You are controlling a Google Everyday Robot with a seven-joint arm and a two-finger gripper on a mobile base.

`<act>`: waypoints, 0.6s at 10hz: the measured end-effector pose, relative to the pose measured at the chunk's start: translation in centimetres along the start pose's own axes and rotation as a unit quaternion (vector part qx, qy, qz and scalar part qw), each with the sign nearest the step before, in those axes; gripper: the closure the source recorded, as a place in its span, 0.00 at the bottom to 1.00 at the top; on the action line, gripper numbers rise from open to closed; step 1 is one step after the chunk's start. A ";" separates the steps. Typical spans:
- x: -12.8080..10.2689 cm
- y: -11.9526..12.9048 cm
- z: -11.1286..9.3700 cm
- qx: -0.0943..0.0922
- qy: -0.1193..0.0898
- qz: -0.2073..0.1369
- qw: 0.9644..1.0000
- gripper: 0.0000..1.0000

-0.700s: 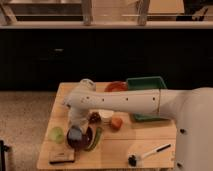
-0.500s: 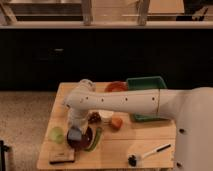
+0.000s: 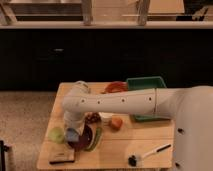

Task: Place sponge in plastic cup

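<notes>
The pale yellow-green plastic cup [image 3: 56, 134] stands near the left edge of the wooden table [image 3: 150, 142]. My gripper [image 3: 73, 133] hangs down from the white arm just right of the cup, between it and the dark maroon bowl [image 3: 85, 139]. It is shut on the small blue sponge [image 3: 72, 135], which sits at about the cup's rim height, beside the cup and not over it. The arm's wrist hides the fingers from above.
A flat tan slab [image 3: 63, 158] lies at the front left corner. A green strip [image 3: 96, 137], a white cup [image 3: 105, 117] and an orange thing [image 3: 116, 123] lie mid-table. A green tray [image 3: 148, 84] and a red bowl [image 3: 116, 87] are at the back. A black brush [image 3: 146, 154] lies front right.
</notes>
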 end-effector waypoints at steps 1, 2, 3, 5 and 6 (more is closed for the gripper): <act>-0.6 -0.9 0.1 -0.001 0.002 -0.015 1.000 0.97; -0.9 -1.7 0.3 -0.002 0.004 -0.026 1.000 0.97; -1.4 -2.8 0.4 -0.005 0.009 -0.038 0.999 0.97; -1.9 -5.0 0.2 -0.008 0.022 -0.062 0.998 0.97; -2.2 -5.7 0.3 -0.012 0.023 -0.074 0.997 0.97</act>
